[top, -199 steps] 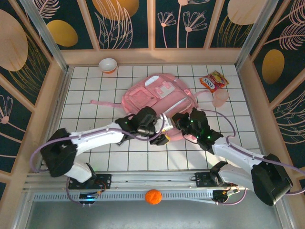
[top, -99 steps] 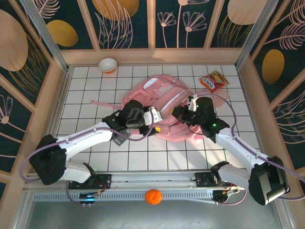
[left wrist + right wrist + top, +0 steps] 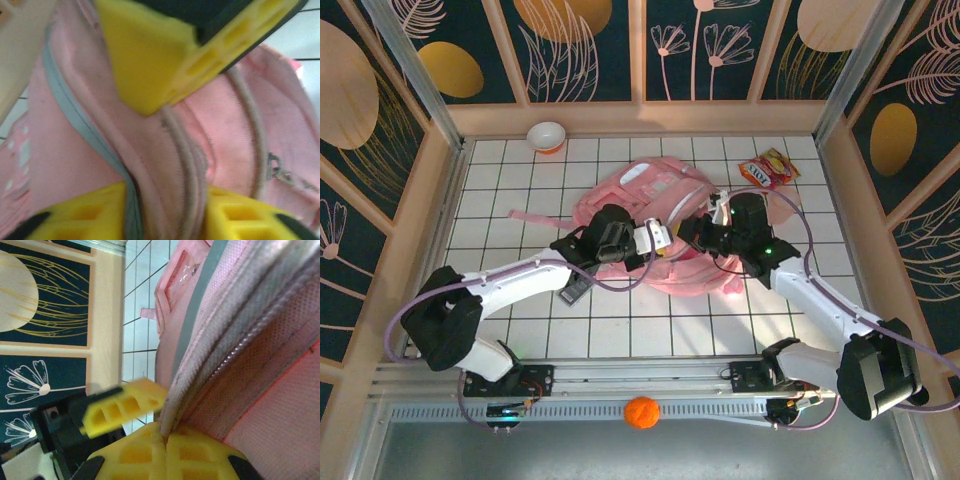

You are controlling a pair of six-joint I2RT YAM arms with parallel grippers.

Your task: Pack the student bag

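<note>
The student bag (image 3: 642, 195), pink and soft, lies mid-table with its near edge raised. Both grippers meet at that edge. My left gripper (image 3: 658, 236) is shut on a fold of the pink fabric and piping (image 3: 175, 165), which fills the gap between its yellow fingers (image 3: 85, 215). My right gripper (image 3: 694, 236) is shut, pinching the bag's zip edge (image 3: 220, 360) between its closed yellow fingertips (image 3: 145, 450). The left wrist view has the right gripper's finger (image 3: 160, 55) close above the fold. In the right wrist view the left gripper's finger (image 3: 122, 407) sits just beside the pinch.
A small bowl (image 3: 547, 135) stands at the far left. A snack packet (image 3: 768, 170) lies at the far right of the bag. A dark flat object (image 3: 572, 288) lies on the tiles under my left arm. A loose pink strap (image 3: 535, 215) trails left. An orange ball (image 3: 641, 411) rests in front of the rail.
My right gripper has risen, lifting the bag's near edge. My left gripper opened wide, moved forward to that edge and closed on the fabric.
</note>
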